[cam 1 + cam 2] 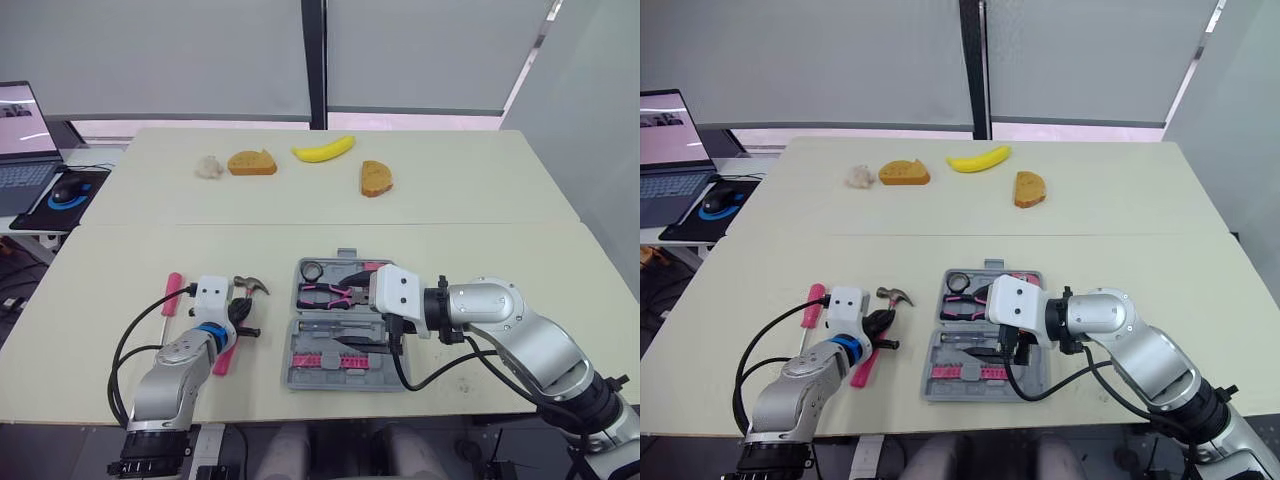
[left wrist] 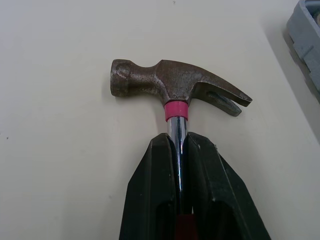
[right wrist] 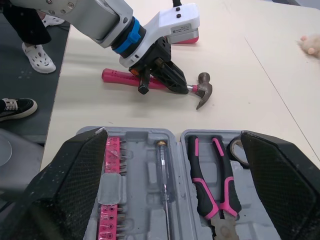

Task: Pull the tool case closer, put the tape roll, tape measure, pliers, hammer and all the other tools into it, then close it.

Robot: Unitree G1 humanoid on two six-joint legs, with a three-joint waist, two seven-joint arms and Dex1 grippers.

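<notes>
Hammer (image 2: 175, 87): outside the tool case (image 1: 340, 382), to its left on the tabletop (image 1: 480, 230); steel head toward the far side with the claw pointing at the case; pink grip toward the near edge
Left hand (image 2: 179, 142): pressed together on the hammer's chrome shaft, just below the pink collar under the head; both black fingers flank the shaft closely
Right hand (image 3: 174, 136): spread wide and pinching nothing; it hangs above the open case, with one finger over each side of it
Tool case: grey, lying open and flat near the near edge of the tabletop, about at its middle; lid not shut
Far half of the case: tape roll (image 1: 312, 270) at the left end; pliers (image 3: 212, 180) with pink-and-black handles just beside it
Near half of the case: slim screwdriver (image 3: 162, 172) in its slot; pink bit rack (image 3: 111, 200) along the near side
Pink screwdriver (image 1: 172, 293): loose on the tabletop left of the left hand, well apart from the case
Far side of the tabletop: banana (image 1: 323, 150); two bread slices (image 1: 252, 162) and (image 1: 376, 178); small white lump (image 1: 208, 167); all well apart from the tools
Far left, on a separate desk: laptop (image 1: 22, 140); mouse (image 1: 68, 190)
</notes>
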